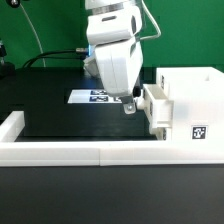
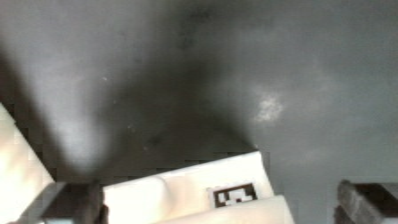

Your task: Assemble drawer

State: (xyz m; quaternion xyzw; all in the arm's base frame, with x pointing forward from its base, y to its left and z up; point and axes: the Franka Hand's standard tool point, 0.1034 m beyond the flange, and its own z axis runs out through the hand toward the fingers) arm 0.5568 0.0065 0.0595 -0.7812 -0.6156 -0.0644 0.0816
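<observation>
The white box housing (image 1: 192,100) stands at the exterior view's right and carries a square tag (image 1: 197,133). A white tray (image 1: 154,104) sticks out of its open side, towards the exterior view's left. My gripper (image 1: 128,104) hangs low just beside that tray's outer end. In the wrist view the gripper (image 2: 221,206) is open. Its dark fingers (image 2: 71,204) stand wide apart on either side of a tagged white tray wall (image 2: 175,196) without touching it. A second tray cannot be made out separately.
The marker board (image 1: 96,96) lies on the black table behind the gripper. Low white rails (image 1: 80,151) edge the table at the front and at the exterior view's left. A pale white surface (image 2: 18,165) shows at the wrist view's edge.
</observation>
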